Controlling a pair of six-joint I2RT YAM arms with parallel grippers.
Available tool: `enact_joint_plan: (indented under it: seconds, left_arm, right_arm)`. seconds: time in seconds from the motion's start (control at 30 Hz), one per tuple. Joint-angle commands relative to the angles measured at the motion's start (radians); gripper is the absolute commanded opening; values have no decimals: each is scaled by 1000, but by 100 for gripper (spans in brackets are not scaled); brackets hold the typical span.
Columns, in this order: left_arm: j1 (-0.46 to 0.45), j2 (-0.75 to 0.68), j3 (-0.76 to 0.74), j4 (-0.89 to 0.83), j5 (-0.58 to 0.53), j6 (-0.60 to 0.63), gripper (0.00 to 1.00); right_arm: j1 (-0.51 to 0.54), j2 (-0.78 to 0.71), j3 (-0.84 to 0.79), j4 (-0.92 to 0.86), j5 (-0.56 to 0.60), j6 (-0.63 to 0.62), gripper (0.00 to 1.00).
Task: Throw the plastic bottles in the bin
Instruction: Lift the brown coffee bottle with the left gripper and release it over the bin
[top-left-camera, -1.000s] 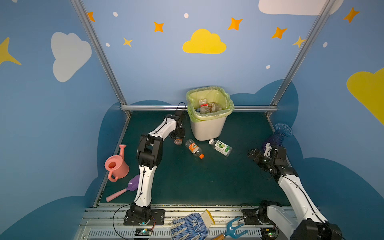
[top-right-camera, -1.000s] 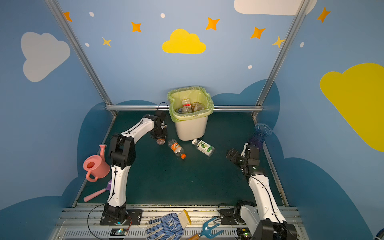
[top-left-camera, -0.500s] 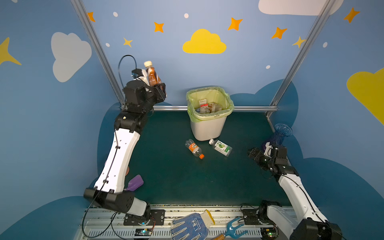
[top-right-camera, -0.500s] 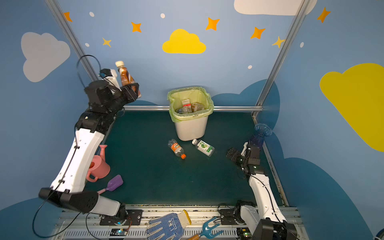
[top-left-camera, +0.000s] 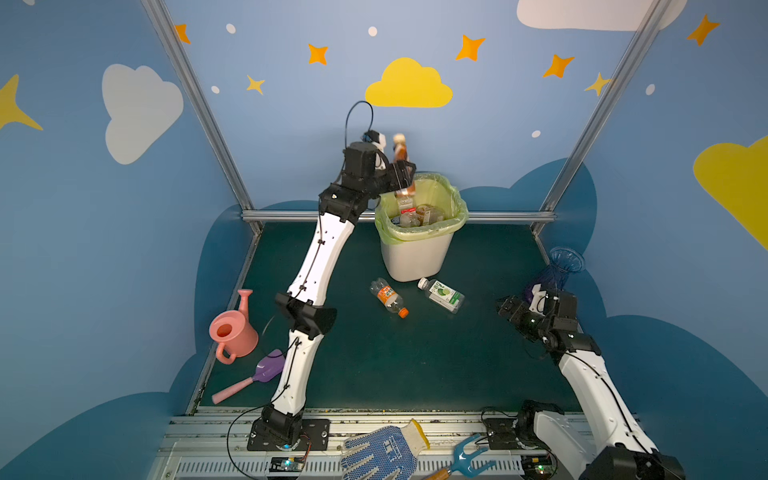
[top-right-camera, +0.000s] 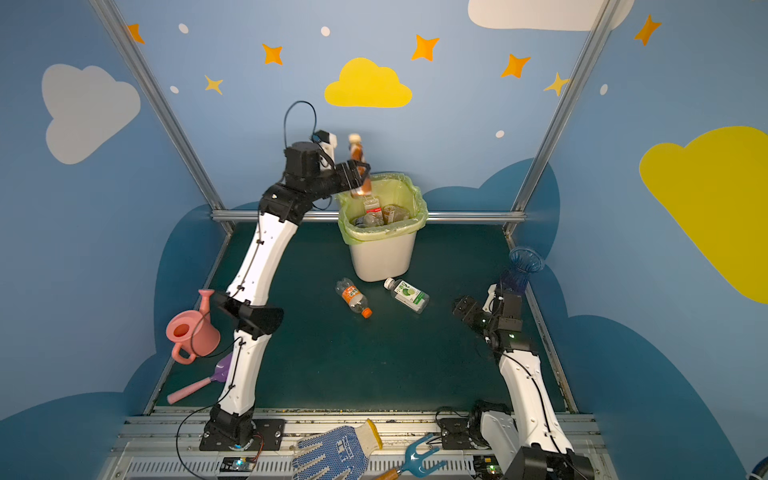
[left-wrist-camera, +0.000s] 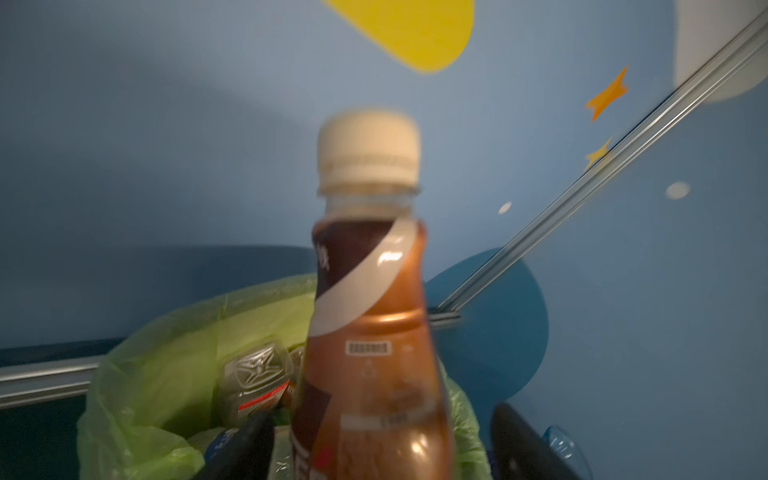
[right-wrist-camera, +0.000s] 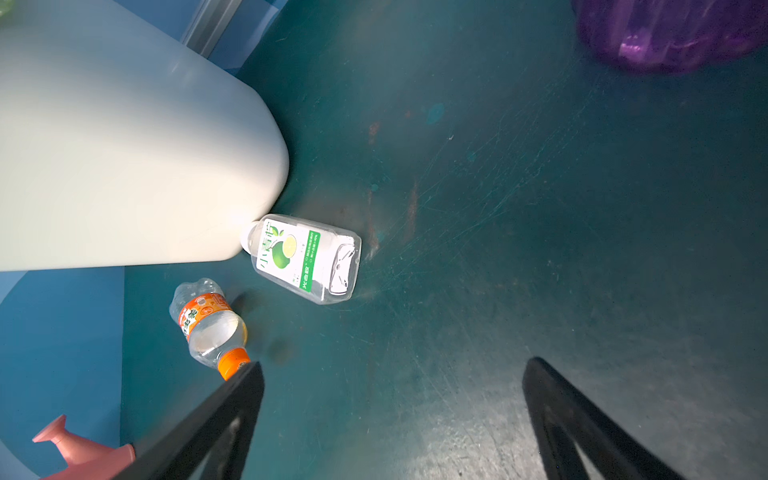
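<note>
A brown bottle (left-wrist-camera: 370, 332) with a white cap stands upright, blurred, between the fingers of my left gripper (left-wrist-camera: 382, 413) just above the back-left part of the bin (top-left-camera: 415, 257). The fingers (left-wrist-camera: 249, 449) stand wide apart, with a gap on either side of the bottle. Both top views show this brown bottle (top-right-camera: 357, 160) over the lined bin (top-right-camera: 382, 257), which holds several bottles (top-left-camera: 415, 214). An orange-capped bottle (top-left-camera: 388, 297) and a lime-label bottle (top-left-camera: 442, 294) lie on the floor in front of the bin. My right gripper (right-wrist-camera: 395, 365) hangs open and empty low at the right, facing them.
A pink watering can (top-left-camera: 230, 332) and a purple shovel (top-left-camera: 257, 376) lie at the left edge of the green floor. A blue-purple vase (top-left-camera: 559, 270) stands right behind my right gripper (top-left-camera: 509, 309). A glove (top-left-camera: 382, 453) and a blue rake (top-left-camera: 465, 461) rest on the front rail.
My left arm lifted the brown bottle from the floor beside the bin, swung it high to the left, then over the bin, where its jaws have opened. The right arm has not moved.
</note>
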Motion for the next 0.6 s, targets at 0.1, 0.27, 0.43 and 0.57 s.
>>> enact_joint_plan:
  seconds: [0.1, 0.27, 0.43, 0.57]
  left_arm:
    - [-24, -433, -400, 186, -33, 56, 100]
    - [-37, -662, -761, 362, -189, 114, 100]
    - [-35, -733, -910, 309, -230, 136, 100]
    - [-27, -824, -1154, 342, -267, 98, 100]
  right_arm:
    - [-12, -32, 8, -18, -11, -6, 97]
    - [-12, -19, 1, -4, -19, 4, 97]
    - [-10, 24, -2, 40, -78, 28, 97]
    - [10, 75, 2, 96, -117, 23, 97]
